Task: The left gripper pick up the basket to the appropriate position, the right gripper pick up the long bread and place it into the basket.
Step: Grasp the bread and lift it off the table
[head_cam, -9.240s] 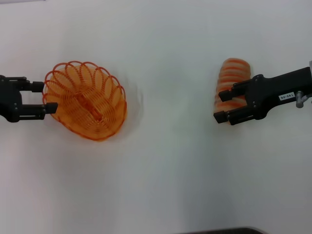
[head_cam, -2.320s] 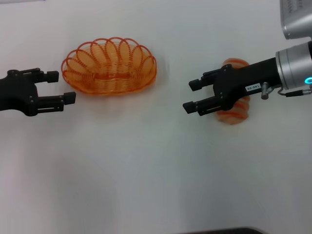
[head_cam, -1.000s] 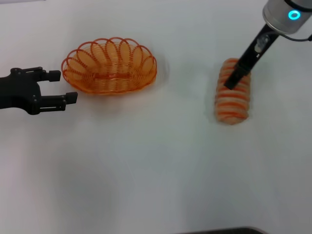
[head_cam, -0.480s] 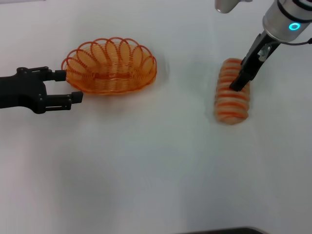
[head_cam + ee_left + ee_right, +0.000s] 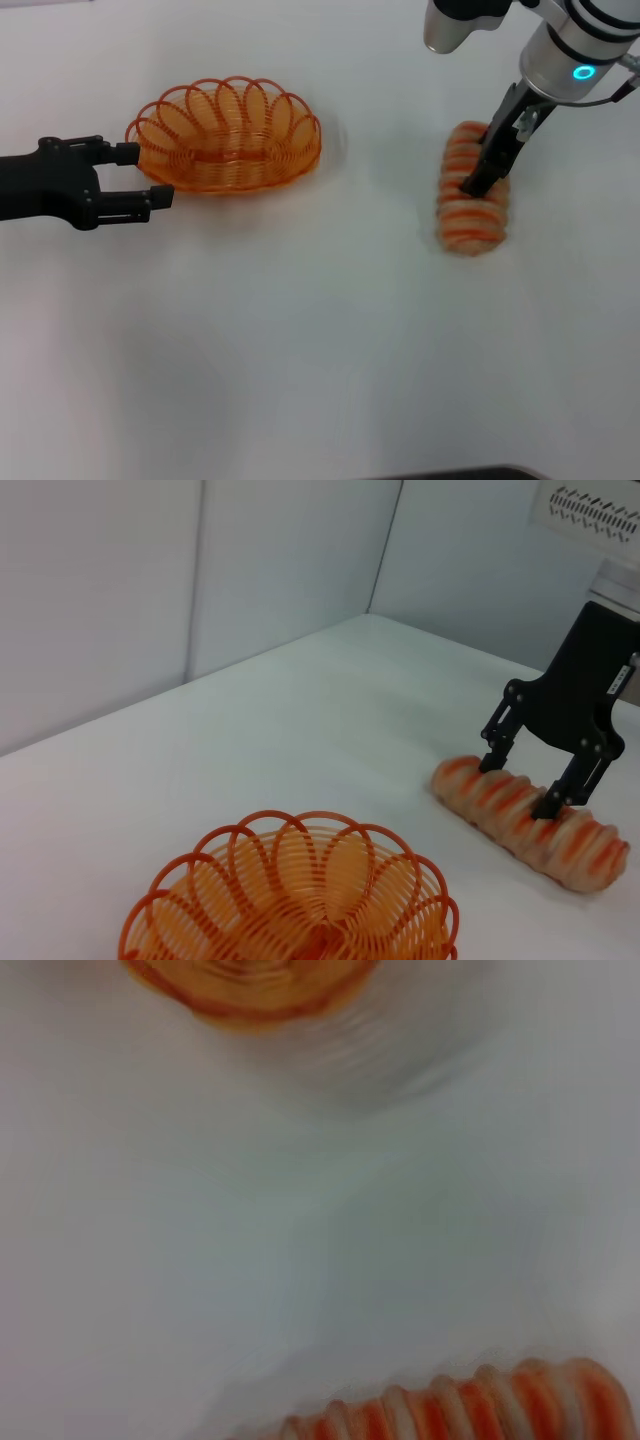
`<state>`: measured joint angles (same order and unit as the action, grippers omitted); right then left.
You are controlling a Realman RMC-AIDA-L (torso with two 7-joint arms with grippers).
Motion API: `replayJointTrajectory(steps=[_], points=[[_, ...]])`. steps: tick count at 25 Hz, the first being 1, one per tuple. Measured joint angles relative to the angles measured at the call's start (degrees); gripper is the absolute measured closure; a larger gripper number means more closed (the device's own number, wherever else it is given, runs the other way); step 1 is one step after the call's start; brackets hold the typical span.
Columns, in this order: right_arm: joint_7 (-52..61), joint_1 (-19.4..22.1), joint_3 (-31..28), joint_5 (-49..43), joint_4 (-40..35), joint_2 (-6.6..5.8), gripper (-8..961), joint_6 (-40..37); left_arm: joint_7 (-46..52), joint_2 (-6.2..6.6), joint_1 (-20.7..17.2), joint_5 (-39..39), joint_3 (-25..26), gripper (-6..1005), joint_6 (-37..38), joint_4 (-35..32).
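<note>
Item 1, long bread (image 5: 472, 203): pale tan ridged loaf with orange crosswise stripes, lying flat on the white table (image 5: 320, 340) at the robot's right, its long axis running away from the robot; seen too in the left wrist view (image 5: 530, 820) and at the edge of the right wrist view (image 5: 460, 1405).

Item 2, right gripper (image 5: 478, 180): black claw under a silver-grey wrist with a glowing blue ring, pointing steeply down over the loaf's middle. Left wrist view (image 5: 520, 785): fingers spread wide, spaced along the loaf's length, both tips at its upper surface; not closed on it.

Item 3, basket (image 5: 226, 138): oval orange wire basket, looped rim, upright on the table at the robot's left, well apart from the loaf; nothing inside. Also left wrist view (image 5: 290, 900).

Item 4, left gripper (image 5: 145, 175): plain black claw, level, at the basket's left end. Fingers parted; the farther fingertip (image 5: 128, 152) touches or nearly touches the rim, the nearer one lies just beside the basket's lower edge
</note>
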<state>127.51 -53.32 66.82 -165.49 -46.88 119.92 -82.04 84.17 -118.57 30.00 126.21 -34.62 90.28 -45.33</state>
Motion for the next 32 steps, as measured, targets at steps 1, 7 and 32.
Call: replayJointTrajectory(steps=[1,7,32], points=[[-0.13,0.01,0.01,0.16,0.0,-0.04,210,0.01,0.02,0.0,0.03,0.0,0.0,207,-0.07,0.05],[-0.37,-0.01,-0.27,0.31,0.05,-0.05,304,-0.15,0.03,-0.03,0.45,0.0,0.0,207,-0.72,0.96],[-0.27,0.63,-0.02,0.35,0.12,-0.04,569,-1.39,0.04,-0.08,0.54,0.0,-1.32,207,-0.81,1.3]])
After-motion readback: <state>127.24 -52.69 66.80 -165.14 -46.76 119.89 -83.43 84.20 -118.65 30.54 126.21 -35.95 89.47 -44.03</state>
